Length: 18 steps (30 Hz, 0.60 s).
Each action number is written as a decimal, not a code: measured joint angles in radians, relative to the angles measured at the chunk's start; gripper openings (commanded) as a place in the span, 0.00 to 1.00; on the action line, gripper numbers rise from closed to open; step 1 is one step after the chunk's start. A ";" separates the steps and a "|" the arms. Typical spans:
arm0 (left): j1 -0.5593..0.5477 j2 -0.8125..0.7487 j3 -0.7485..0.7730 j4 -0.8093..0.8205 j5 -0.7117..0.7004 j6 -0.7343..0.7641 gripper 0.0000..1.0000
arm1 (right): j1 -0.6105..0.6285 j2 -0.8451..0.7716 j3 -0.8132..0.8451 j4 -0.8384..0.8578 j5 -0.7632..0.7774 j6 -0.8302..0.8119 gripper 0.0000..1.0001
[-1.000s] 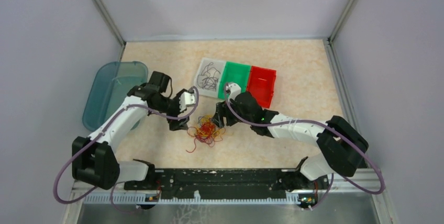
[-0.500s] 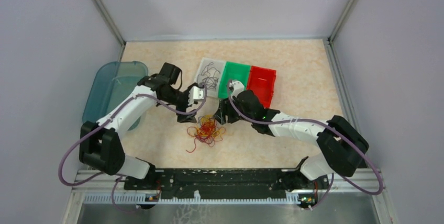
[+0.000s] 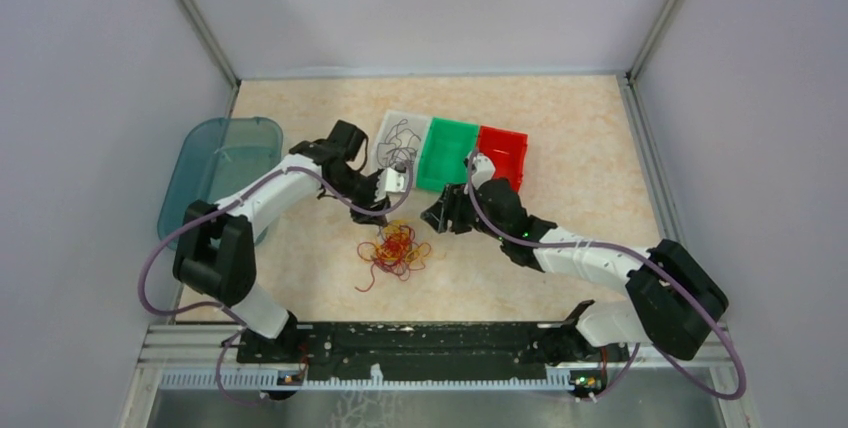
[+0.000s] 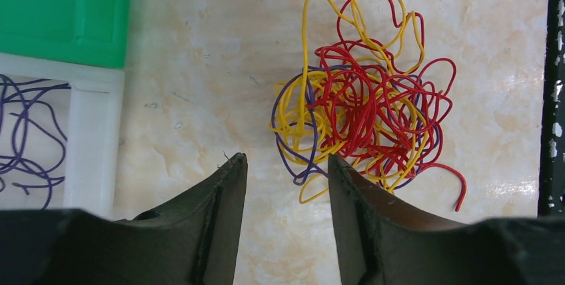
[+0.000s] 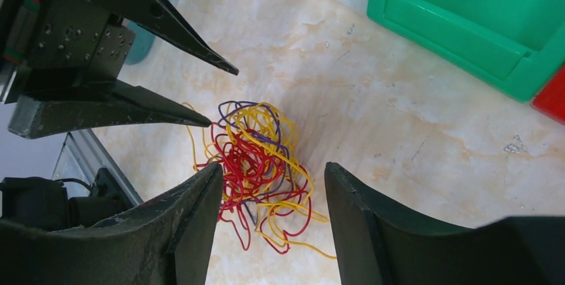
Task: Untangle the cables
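Note:
A tangle of red, yellow and purple wires (image 3: 395, 251) lies on the beige table in front of the bins. It also shows in the left wrist view (image 4: 363, 118) and the right wrist view (image 5: 256, 158). My left gripper (image 3: 376, 212) is open and empty at the tangle's far left edge; its fingertips (image 4: 285, 158) straddle yellow and purple wires from above, and neither tip touches them. My right gripper (image 3: 440, 219) is open and empty just right of the tangle, jaws (image 5: 273, 165) part open by its far side. The left gripper's fingers (image 5: 223, 98) show in the right wrist view.
A white bin (image 3: 388, 126) with loose purple wires (image 4: 26, 125), a green bin (image 3: 448, 153) and a red bin (image 3: 500, 160) stand in a row behind the tangle. A teal tub (image 3: 215, 178) sits at the left. A black rail (image 3: 420, 340) runs along the near edge.
My left gripper has swung right and away, from the tangle's left side to just in front of the white bin. My right wrist has shifted right, its jaws still by the tangle.

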 measured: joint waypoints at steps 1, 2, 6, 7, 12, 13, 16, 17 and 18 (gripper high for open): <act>-0.004 0.005 0.000 0.002 -0.003 0.005 0.47 | 0.000 0.000 -0.005 0.008 0.001 0.005 0.58; -0.010 0.013 0.000 0.002 -0.007 0.011 0.46 | 0.000 0.000 -0.015 0.015 0.001 0.011 0.58; -0.026 0.045 0.000 -0.002 -0.027 0.039 0.45 | 0.000 0.000 -0.037 0.014 0.001 0.025 0.58; -0.029 0.048 0.000 -0.003 -0.032 0.044 0.45 | 0.000 0.000 -0.037 0.014 0.001 0.026 0.58; -0.032 0.051 0.000 0.000 -0.050 0.055 0.29 | 0.000 0.000 -0.037 0.016 0.002 0.025 0.58; -0.033 0.051 0.000 0.000 -0.053 0.055 0.25 | 0.000 0.000 -0.037 0.016 0.002 0.025 0.58; -0.038 0.051 0.000 0.014 -0.069 0.056 0.19 | 0.000 0.000 -0.037 0.016 0.002 0.025 0.57; -0.039 0.051 -0.001 0.022 -0.072 0.056 0.18 | 0.000 0.000 -0.037 0.016 0.003 0.025 0.57; -0.040 0.051 -0.002 0.029 -0.074 0.056 0.18 | 0.000 0.000 -0.037 0.016 0.004 0.025 0.57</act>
